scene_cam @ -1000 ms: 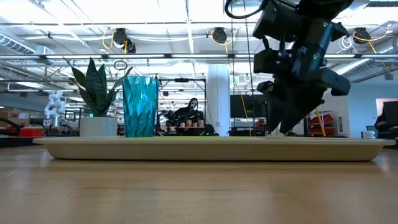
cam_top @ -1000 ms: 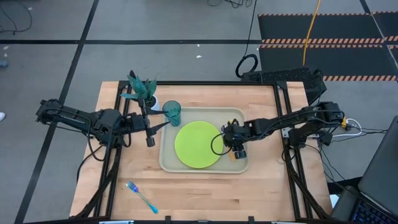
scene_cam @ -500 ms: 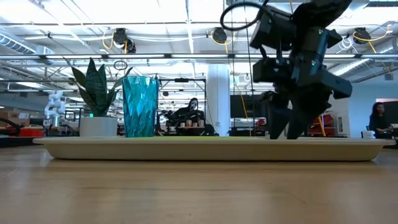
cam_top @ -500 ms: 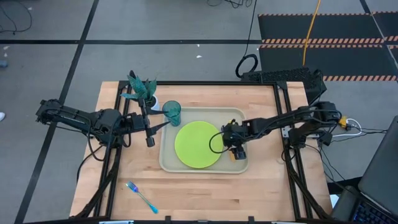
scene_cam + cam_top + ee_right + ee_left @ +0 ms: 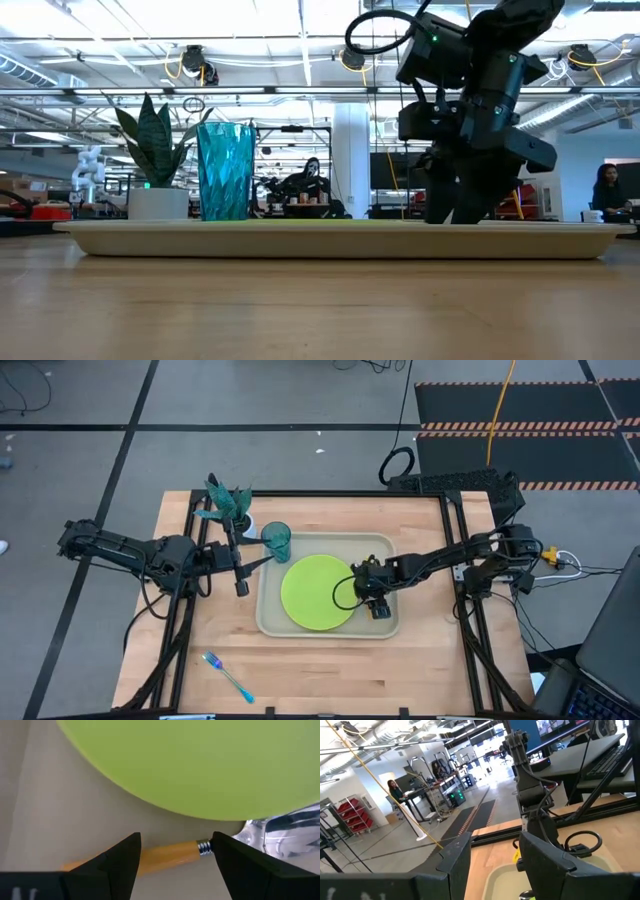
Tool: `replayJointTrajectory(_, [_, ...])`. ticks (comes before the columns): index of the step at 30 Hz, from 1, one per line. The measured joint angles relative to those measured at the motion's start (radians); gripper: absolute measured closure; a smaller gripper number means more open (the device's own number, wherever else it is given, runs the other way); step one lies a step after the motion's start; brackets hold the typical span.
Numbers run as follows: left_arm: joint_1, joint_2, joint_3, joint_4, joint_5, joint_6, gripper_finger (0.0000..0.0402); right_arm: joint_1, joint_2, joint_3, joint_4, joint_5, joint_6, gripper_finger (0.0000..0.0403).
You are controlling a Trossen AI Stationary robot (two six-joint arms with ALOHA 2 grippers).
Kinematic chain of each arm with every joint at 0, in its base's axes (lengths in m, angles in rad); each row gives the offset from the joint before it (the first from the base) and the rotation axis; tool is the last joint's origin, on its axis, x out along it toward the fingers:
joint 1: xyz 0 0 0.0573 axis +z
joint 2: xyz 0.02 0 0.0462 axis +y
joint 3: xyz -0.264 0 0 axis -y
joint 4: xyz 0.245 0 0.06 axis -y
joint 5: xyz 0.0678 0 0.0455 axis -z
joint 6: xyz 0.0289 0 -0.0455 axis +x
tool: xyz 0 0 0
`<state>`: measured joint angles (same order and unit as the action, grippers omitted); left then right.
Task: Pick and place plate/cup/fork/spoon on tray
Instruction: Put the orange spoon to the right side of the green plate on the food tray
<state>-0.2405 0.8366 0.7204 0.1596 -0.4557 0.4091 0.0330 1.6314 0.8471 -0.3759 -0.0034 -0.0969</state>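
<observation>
The beige tray (image 5: 270, 615) lies mid-table with the lime-green plate (image 5: 318, 591) on it and the teal cup (image 5: 277, 541) upright at its far left corner. Beside the plate's right rim the spoon lies flat on the tray, orange handle (image 5: 165, 856) and silver bowl (image 5: 285, 832). My right gripper (image 5: 175, 862) stands open just above it, pointing steeply down, the handle running across the gap between its fingers. The blue-handled fork (image 5: 228, 675) lies on the table near the front left. My left gripper (image 5: 241, 582) hangs open and level beside the tray's left edge.
A potted plant (image 5: 228, 508) in a white pot (image 5: 158, 203) stands just left of the cup. Black frame rails (image 5: 455, 560) run along the table's sides. Bare wood lies in front of the tray. People (image 5: 607, 190) show in the room behind.
My right gripper has sunk toward the tray's right part, next to the plate, and its fingers have spread apart. My left arm has kept still.
</observation>
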Motion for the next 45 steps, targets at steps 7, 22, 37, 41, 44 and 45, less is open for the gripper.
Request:
replayJointTrajectory(7, [0.0,0.0,0.0,0.0,0.0,-0.004,0.0229,0.001,0.002,-0.001,-0.079,0.088,0.171,0.0163])
replayJointTrajectory(22, [0.0,0.0,0.0,0.001,0.0,-0.015,0.0229,0.008,-0.046,-0.005,-0.107,0.127,0.43,0.0163])
replayJointTrajectory(37, [-0.001,0.0,0.0,0.001,0.0,-0.018,0.0229,-0.005,-0.137,-0.006,-0.15,0.184,0.63,0.0163])
replayJointTrajectory(41, [-0.001,0.0,0.0,0.001,0.0,-0.019,0.0229,-0.005,-0.136,-0.006,-0.164,0.216,0.606,0.0163])
replayJointTrajectory(44, [-0.001,0.0,0.0,0.001,0.0,-0.019,0.0229,-0.005,-0.136,-0.015,-0.153,0.238,0.583,0.0163])
replayJointTrajectory(45, [-0.001,0.0,0.0,0.001,0.0,-0.02,0.0229,-0.005,-0.137,-0.022,-0.151,0.238,0.582,0.0163])
